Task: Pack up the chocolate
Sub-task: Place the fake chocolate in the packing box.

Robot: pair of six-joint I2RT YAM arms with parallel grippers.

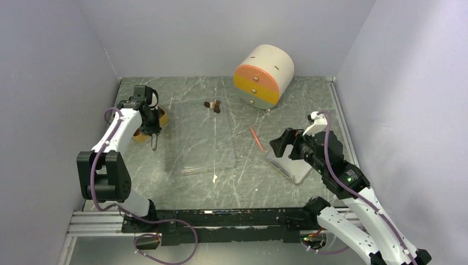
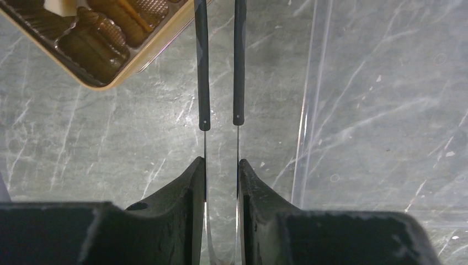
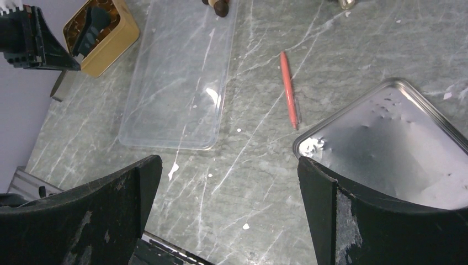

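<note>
We saw the left pincer (image 1: 153, 146) just beside the golden tray (image 1: 161, 117), its thin fingers narrowly parted and gripping a pair of tongs. The right pincer (image 3: 227, 163) gaped wide and empty above the surface (image 1: 248, 182). Some chocolate (image 1: 212, 105) lay at the clear tray's (image 1: 201, 143) far end.

Lab cell: plain walls (image 1: 221, 33) enclosing table (image 1: 248, 187), mounting rail (image 1: 232, 217).

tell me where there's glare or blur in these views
top view: soft even light, faint shadows, no strong glare; right wrist view: white glare spot on the clear tray, washed-out sheen on the metal tray; left wrist view: sharp table, bright line along the clear tray's edge
</note>
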